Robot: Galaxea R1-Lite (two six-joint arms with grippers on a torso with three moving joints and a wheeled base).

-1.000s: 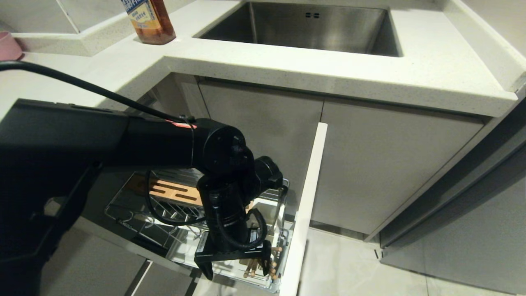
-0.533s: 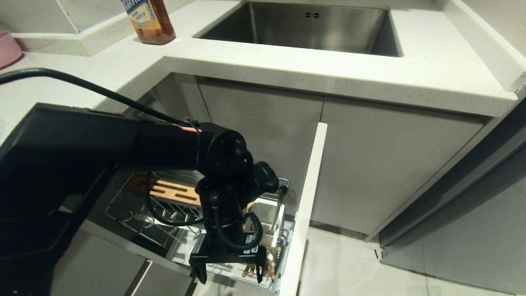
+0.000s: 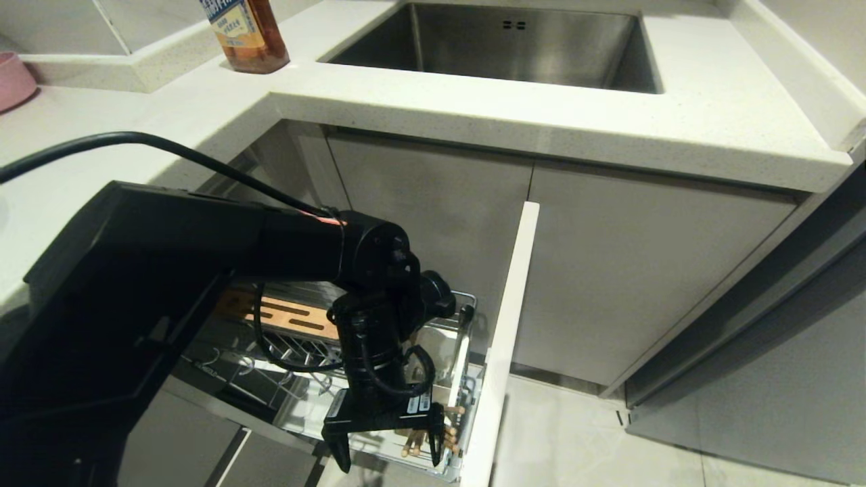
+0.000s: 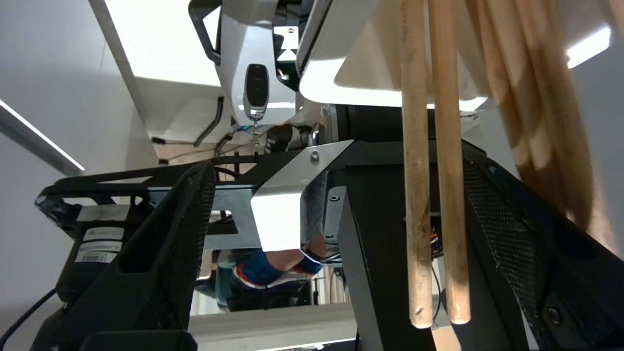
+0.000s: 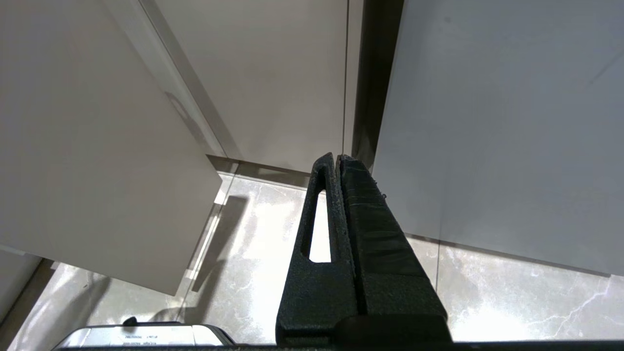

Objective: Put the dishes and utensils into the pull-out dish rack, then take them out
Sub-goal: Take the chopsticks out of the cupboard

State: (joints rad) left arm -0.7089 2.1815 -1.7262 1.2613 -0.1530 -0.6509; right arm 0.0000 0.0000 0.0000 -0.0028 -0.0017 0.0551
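The pull-out dish rack [image 3: 223, 358] stands drawn out below the counter, with its wood-coloured strip [image 3: 287, 316] and pale front panel [image 3: 509, 318]. Light wooden chopsticks [image 3: 414, 443] stick out of the white utensil holder [image 3: 454, 368] at the rack's front corner. My left gripper [image 3: 389, 456] hangs open at their ends. In the left wrist view two chopsticks [image 4: 433, 195] lie between the fingers [image 4: 165, 243], close to one of them and untouched, and the holder [image 4: 351, 68] shows behind. The dishes are out of view. My right gripper [image 5: 338, 159] is shut and parked over the floor.
A steel sink [image 3: 500, 44] is set in the speckled counter [image 3: 710, 115], with a brown bottle [image 3: 245, 34] at the back left and a pink bowl [image 3: 12, 78] at the far left. Grey cabinet doors [image 3: 643, 270] stand right of the rack. Tiled floor [image 3: 575, 446] lies below.
My left arm has sunk a little and the open gripper has dropped slightly lower around the chopstick ends. The right arm has not moved.
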